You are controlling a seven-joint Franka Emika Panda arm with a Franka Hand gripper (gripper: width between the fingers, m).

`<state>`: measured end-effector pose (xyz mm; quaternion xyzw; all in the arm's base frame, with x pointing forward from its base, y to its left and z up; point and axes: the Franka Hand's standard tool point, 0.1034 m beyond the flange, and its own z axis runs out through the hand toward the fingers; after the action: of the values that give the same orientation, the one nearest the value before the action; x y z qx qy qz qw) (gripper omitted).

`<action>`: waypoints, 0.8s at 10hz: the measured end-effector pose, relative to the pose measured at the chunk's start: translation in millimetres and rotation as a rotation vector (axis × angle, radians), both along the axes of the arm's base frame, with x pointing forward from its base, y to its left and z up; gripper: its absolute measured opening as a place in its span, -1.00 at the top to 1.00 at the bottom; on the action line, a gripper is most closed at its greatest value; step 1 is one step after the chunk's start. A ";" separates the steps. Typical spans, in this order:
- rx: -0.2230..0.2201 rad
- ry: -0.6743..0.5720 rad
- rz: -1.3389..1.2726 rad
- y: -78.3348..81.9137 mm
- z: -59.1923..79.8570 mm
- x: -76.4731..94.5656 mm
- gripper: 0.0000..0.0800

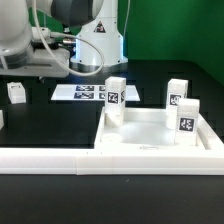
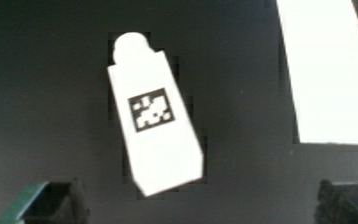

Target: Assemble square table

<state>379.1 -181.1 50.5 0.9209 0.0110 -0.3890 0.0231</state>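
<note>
No readable writing shows, only black-white tags. In the wrist view a tagged leg [image 2: 158, 115] lies on the black table between and ahead of the gripper's [image 2: 197, 203] wide-open, empty fingertips [image 2: 48, 203]. The exterior view alone shows the tabletop [image 1: 150, 135], probably with legs standing in it.

One tabletop [image 1: 150, 135], four legs [image 1: 114, 92]
</note>
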 end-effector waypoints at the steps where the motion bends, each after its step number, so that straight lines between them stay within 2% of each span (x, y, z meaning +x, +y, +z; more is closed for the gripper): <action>1: -0.001 0.001 -0.003 -1.2 -0.1 0.2 -0.62; 4: 0.003 0.015 -0.005 -2.5 -1.8 -3.8 -0.62; 5: 0.008 0.065 -0.025 -6.0 -7.2 -17.2 -0.62; 8: 0.004 0.106 -0.020 -9.8 -27.3 -37.4 -0.62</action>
<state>341.8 -190.8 23.2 0.8990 0.0039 -0.4376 0.0169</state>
